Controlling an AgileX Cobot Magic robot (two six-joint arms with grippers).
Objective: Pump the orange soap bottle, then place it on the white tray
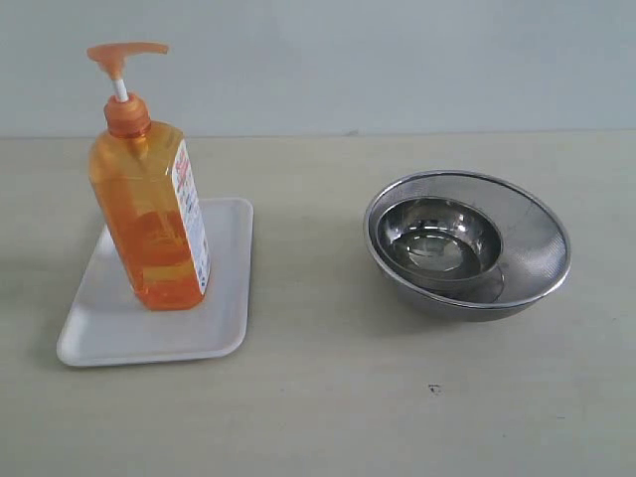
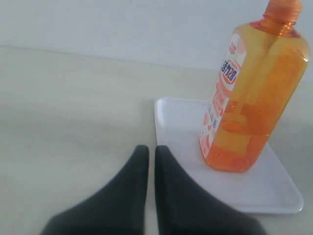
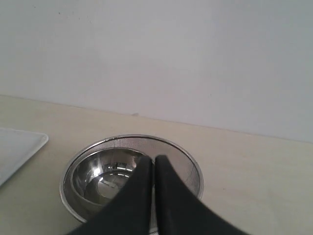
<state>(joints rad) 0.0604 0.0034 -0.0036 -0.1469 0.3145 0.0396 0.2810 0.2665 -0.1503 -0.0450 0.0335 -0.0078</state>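
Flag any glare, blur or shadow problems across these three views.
Exterior view: soft light, sharp; a faint shadow by the tray and bright reflections in the inner steel bowl. Left wrist view: the soap bottle looks soft, one edge washed out; the left end effector is featureless black. Right wrist view: the right end effector blurs close to the lens.

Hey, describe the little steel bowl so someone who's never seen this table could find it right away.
On the pale beige table, look right of the flat white rectangular tray to the round steel mesh bowl. The small polished steel bowl sits inside it; its walls are solid and mirror-bright, not mesh.
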